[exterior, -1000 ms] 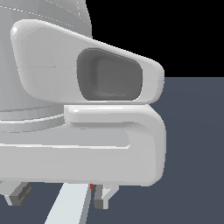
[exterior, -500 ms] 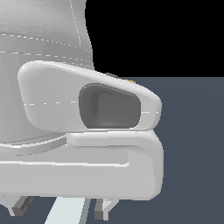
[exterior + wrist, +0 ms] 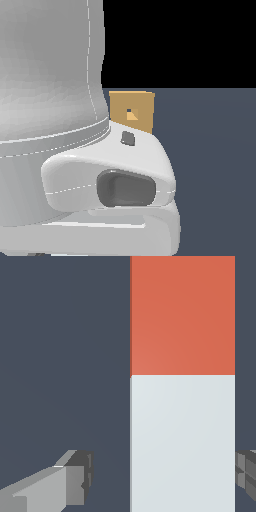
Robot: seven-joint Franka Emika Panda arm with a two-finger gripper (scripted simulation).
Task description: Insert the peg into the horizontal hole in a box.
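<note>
Arm dropped; 1 box [image 3: 137, 112], 1 peg [image 3: 182, 381].

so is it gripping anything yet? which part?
Nothing held. The jaws stand open either side of the peg's white half, a clear gap on one side.

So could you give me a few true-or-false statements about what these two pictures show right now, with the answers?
1. The peg is half orange-red, half white. True.
2. The hand is clamped on the peg. False: in the wrist view its fingers stand apart from the peg, with a gap on the one side that shows plainly.
3. The box is tan with a small square hole. True.
4. The peg is already inside the hole. False: the wrist view shows it whole against the dark floor.
5. In the exterior view the arm hides part of the box. True.
</note>
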